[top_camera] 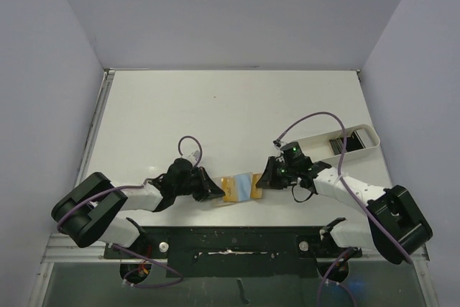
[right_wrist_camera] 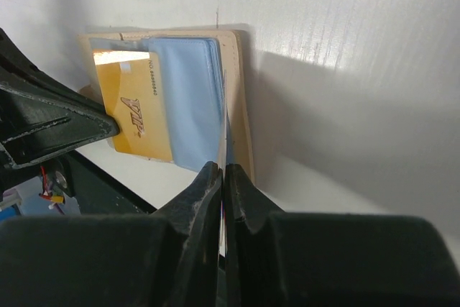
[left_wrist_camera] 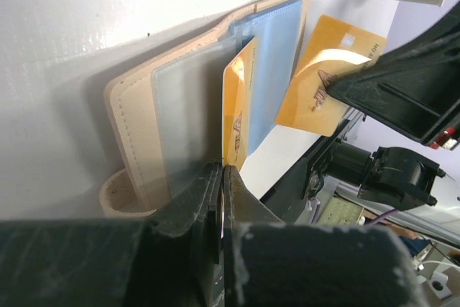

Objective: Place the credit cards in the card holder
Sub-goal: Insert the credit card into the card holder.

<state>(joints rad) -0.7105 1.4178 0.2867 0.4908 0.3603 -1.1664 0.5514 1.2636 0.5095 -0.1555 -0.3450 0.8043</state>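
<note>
The tan card holder [top_camera: 244,185] lies open near the table's front edge between both grippers, its light blue lining up; it also shows in the left wrist view [left_wrist_camera: 136,127] and the right wrist view [right_wrist_camera: 241,106]. My left gripper [top_camera: 218,193] [left_wrist_camera: 223,170] is shut on a gold card [left_wrist_camera: 237,116] standing edge-on over the holder's clear pocket; the same card shows in the right wrist view [right_wrist_camera: 133,120]. My right gripper [top_camera: 262,180] [right_wrist_camera: 223,169] is shut on a second gold card [left_wrist_camera: 323,62], edge-on at the holder's other side. Several dark cards [top_camera: 338,144] stand in a tray.
A white oblong tray [top_camera: 316,138] lies at the right, behind my right arm. The table's front edge and the dark base rail [top_camera: 237,239] run just in front of the holder. Grey walls enclose the table on three sides.
</note>
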